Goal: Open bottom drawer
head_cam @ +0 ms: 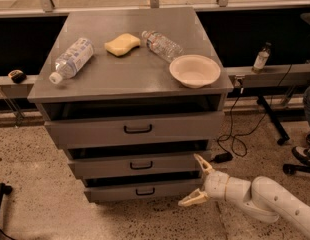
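The grey three-drawer cabinet (130,79) stands in the middle of the view. The bottom drawer (115,191) is its lowest, narrowest front, with a small black loop handle (145,191), and looks closed. My gripper (198,180) is at the end of the white arm coming in from the lower right. Its two cream fingers are spread open, one fingertip (199,159) up by the middle drawer's right end, the other (187,202) low by the bottom drawer's right corner. It holds nothing and sits right of the handle.
On the cabinet top lie two plastic bottles (71,59) (162,45), a yellow sponge (122,44) and a white bowl (194,70). A black cable (235,139) runs over the speckled floor to the right. A rail with a small bottle (261,58) runs behind.
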Tool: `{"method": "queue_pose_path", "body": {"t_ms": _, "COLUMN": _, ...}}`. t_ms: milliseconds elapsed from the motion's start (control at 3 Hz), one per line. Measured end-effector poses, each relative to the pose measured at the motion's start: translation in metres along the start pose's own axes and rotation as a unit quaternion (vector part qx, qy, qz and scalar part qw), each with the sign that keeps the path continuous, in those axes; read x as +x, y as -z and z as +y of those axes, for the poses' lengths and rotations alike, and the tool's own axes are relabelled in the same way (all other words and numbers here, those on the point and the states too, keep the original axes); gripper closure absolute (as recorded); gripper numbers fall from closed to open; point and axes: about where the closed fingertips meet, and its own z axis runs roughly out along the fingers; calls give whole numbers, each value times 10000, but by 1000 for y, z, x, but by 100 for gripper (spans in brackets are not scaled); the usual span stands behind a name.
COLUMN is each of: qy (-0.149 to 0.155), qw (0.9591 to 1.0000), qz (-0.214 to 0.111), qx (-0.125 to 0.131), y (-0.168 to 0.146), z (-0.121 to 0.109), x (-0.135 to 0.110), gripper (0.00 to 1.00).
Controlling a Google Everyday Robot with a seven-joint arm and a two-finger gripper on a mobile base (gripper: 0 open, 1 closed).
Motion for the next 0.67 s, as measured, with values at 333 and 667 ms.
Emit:
{"method": "queue_pose_path", "body": {"t_ms": 333, "qy": 451, "qw": 9947, "qz": 669, "qx": -642, "y": -1, "z": -2, "x": 33, "gripper": 0}}
{"method": "queue_pose_path", "body": {"t_ms": 667, "qy": 1027, "qw": 9700, "qz": 1723, "qx": -1374, "y": 5, "z": -2, "x": 82, "gripper": 0}}
